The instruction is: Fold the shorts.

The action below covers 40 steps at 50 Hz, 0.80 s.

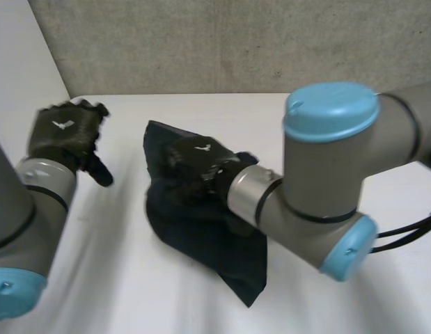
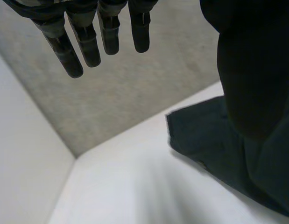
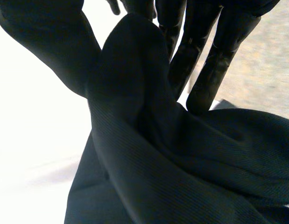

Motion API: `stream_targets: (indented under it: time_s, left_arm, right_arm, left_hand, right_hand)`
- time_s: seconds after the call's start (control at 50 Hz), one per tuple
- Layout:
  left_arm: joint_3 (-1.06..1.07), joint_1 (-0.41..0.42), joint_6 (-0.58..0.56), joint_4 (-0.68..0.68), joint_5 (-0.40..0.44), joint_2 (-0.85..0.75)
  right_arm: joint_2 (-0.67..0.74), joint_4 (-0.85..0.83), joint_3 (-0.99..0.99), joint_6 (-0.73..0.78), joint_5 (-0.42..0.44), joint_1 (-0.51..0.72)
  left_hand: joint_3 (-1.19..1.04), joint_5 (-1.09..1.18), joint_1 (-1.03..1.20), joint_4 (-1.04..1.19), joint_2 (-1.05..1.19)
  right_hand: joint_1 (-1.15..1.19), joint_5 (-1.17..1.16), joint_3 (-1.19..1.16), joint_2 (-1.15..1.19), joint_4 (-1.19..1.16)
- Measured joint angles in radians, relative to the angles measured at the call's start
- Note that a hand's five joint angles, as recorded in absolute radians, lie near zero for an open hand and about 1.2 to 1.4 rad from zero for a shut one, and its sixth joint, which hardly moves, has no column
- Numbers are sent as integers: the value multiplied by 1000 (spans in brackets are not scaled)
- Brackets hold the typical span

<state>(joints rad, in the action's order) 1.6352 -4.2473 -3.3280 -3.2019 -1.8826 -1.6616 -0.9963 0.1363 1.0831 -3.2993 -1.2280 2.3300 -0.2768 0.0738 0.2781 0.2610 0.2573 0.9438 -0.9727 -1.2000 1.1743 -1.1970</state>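
Observation:
The dark navy shorts [image 1: 208, 236] lie crumpled on the white table [image 1: 118, 278], just left of its middle. My right hand [image 1: 194, 167] holds up their upper part, near the far edge. In the right wrist view a ridge of the shorts [image 3: 135, 93] rises between the thumb [image 3: 41, 42] and the fingers [image 3: 214, 65], which pinch it. My left hand [image 1: 62, 132] is lifted off the table to the left of the shorts, apart from them. Its fingers [image 2: 88, 42] hang straight and hold nothing. Beyond them one corner of the shorts [image 2: 200, 130] lies flat on the table.
A grey concrete wall [image 1: 236, 42] runs along the table's far edge, and a white wall [image 1: 20, 56] stands at the left. My right arm [image 1: 326, 174] crosses above the shorts from the right. Bare table lies in front of the shorts and to their left.

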Motion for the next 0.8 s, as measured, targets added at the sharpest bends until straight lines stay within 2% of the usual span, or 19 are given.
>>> stream_targets:
  time_s: [0.02, 0.04, 0.06, 0.08, 0.1, 0.14, 0.2, 0.4, 0.5, 0.62, 0.68, 0.72, 0.74, 0.8]
  left_arm:
    - [0, 0, 0, 0, 0, 0]
    - [2, -27, 0, -1, -1, 26]
    - [2, -27, 0, -1, -1, 26]
    - [2, -44, -1, -1, -1, 40]
    - [2, -46, -1, -1, -1, 42]
    - [3, -59, -2, 0, 1, 51]
    - [5, -63, -3, 1, 3, 53]
    - [26, -47, -3, 6, 5, 46]
    - [44, -3, 5, 9, 7, 39]
    - [57, 35, 21, 10, 7, 36]
    - [68, 45, 35, 11, 7, 40]
    - [71, 45, 37, 11, 7, 41]
    - [78, 45, 45, 11, 7, 45]
    - [90, 44, 58, 11, 6, 50]
  right_arm:
    - [0, 0, 0, 0, 0, 0]
    - [35, -40, -15, -52, 21, 17]
    - [35, -40, -15, -52, 21, 17]
    - [69, -59, -34, -77, 36, 29]
    - [74, -61, -37, -80, 38, 30]
    - [110, -55, -69, -86, 57, 37]
    - [127, -13, -110, -59, 71, 37]
    - [5, 152, -171, 164, 58, -39]
    - [-71, 195, -158, 398, 36, -106]
    - [-69, 198, -103, 644, 32, -115]
    - [-52, 173, -14, 838, 43, -110]
    - [-50, 167, -2, 857, 46, -109]
    - [-36, 131, 48, 930, 58, -106]
    - [-12, 67, 105, 999, 77, -104]
  left_hand:
    - [0, 0, 0, 0, 0]
    - [0, 0, 0, 0, -1]
    - [0, 0, 0, 0, -1]
    - [0, 0, 0, 0, -2]
    - [0, 0, 0, 0, -3]
    - [0, 0, 0, 0, -4]
    - [0, 0, 0, 0, -4]
    - [0, 0, 0, 0, -4]
    - [0, 0, 0, 0, -4]
    - [0, 0, 0, 0, -4]
    - [0, 0, 0, 0, -4]
    - [0, 0, 0, 0, -4]
    - [0, 0, 0, 0, -4]
    - [0, 0, 0, 0, -4]
  right_hand:
    - [0, 0, 0, 0, 0]
    - [-230, 292, 348, -337, 347]
    - [-230, 292, 348, -337, 347]
    - [-443, 549, 627, -607, 608]
    - [-443, 549, 627, -607, 608]
    - [-625, 784, 840, -812, 839]
    - [-698, 871, 937, -895, 923]
    - [-704, 883, 955, -910, 929]
    - [-704, 883, 953, -910, 929]
    - [-673, 835, 897, -868, 889]
    - [-609, 771, 807, -793, 809]
    - [-609, 771, 807, -793, 809]
    - [-596, 758, 792, -778, 791]
    - [-591, 751, 788, -776, 782]
